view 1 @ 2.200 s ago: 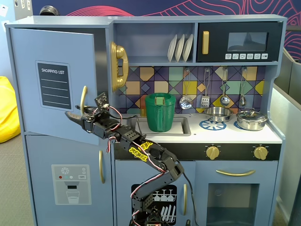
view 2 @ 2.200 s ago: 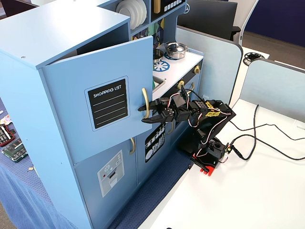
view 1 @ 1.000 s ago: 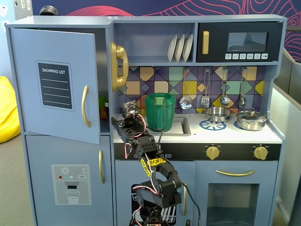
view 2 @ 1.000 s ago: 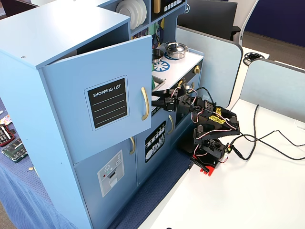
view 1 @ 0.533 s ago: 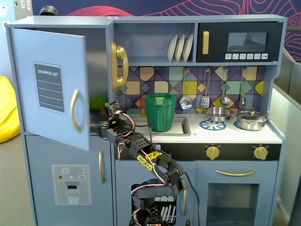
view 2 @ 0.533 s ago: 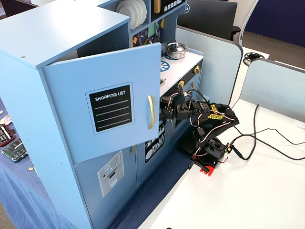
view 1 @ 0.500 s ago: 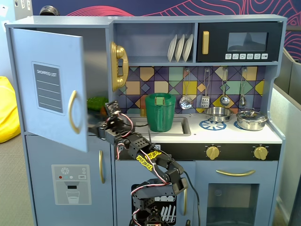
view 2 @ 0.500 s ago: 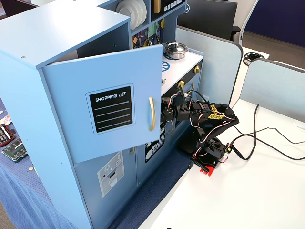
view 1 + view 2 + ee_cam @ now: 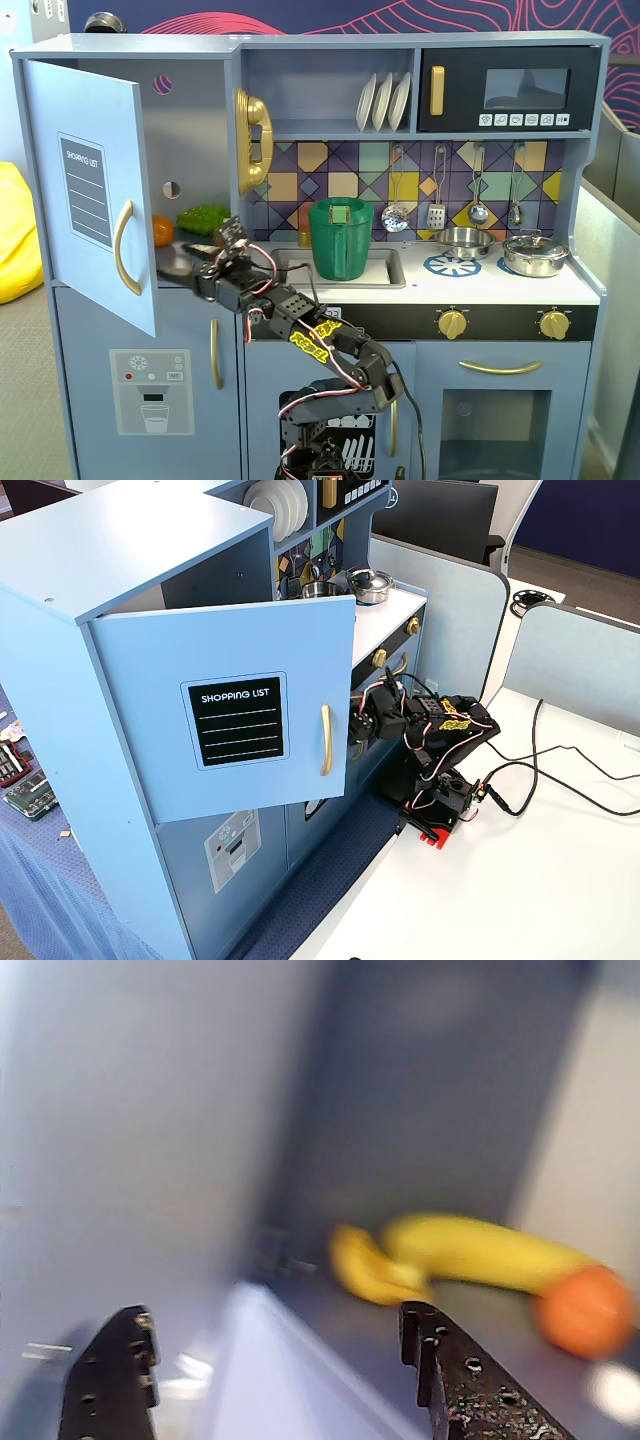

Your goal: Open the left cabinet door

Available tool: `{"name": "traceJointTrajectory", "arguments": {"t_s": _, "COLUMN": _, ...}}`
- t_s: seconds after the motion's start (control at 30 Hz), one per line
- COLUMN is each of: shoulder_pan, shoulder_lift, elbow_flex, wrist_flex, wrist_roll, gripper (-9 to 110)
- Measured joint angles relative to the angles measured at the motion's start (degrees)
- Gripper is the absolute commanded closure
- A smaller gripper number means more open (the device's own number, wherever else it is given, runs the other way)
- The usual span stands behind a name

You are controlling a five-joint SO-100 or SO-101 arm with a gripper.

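Left cabinet door (image 9: 90, 190) ajar, swung outward, gold handle (image 9: 124, 247) vertical; jaws apart, empty, in front of cabinet opening.

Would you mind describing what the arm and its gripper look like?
The arm is black, blocky segments with yellow stickers and red, white and black cables looping along it. In the wrist view, the gripper has two dark, pitted fingers with screw holes.

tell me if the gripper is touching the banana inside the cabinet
Apart. The wrist view shows the open gripper empty, with bare shelf between its fingertips and the banana lying farther in.
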Motion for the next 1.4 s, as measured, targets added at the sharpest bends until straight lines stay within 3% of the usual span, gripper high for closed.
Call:
{"name": "traceJointTrajectory", "arguments": {"t_s": 0.17, "shoulder_pan": 15.64, "shoulder_lift": 0.18, "elbow_flex": 0.0, "wrist_flex": 9.49, "wrist_roll": 3.52, "gripper": 87}}
{"name": "traceJointTrajectory", "arguments": {"t_s": 0.33, "shoulder_pan": 28.39, "shoulder_lift": 2.46, "elbow_flex": 1.05, "wrist_flex": 19.95, "wrist_roll": 5.89, "gripper": 101}}
{"name": "traceJointTrajectory", "arguments": {"t_s": 0.6, "shoulder_pan": 42.71, "shoulder_lift": 8.53, "elbow_flex": 10.72, "wrist_flex": 34.45, "wrist_roll": 11.16, "gripper": 101}}
{"name": "traceJointTrajectory", "arguments": {"t_s": 0.9, "shoulder_pan": 50.1, "shoulder_lift": 24.08, "elbow_flex": 30.59, "wrist_flex": 55.46, "wrist_roll": 13.45, "gripper": 101}}
{"name": "traceJointTrajectory", "arguments": {"t_s": 1.17, "shoulder_pan": 53.17, "shoulder_lift": 30.32, "elbow_flex": 37.97, "wrist_flex": 69.96, "wrist_roll": 15.82, "gripper": 101}}
{"name": "traceJointTrajectory", "arguments": {"t_s": 1.4, "shoulder_pan": 52.65, "shoulder_lift": 31.11, "elbow_flex": 37.71, "wrist_flex": 72.69, "wrist_roll": 18.98, "gripper": 101}}
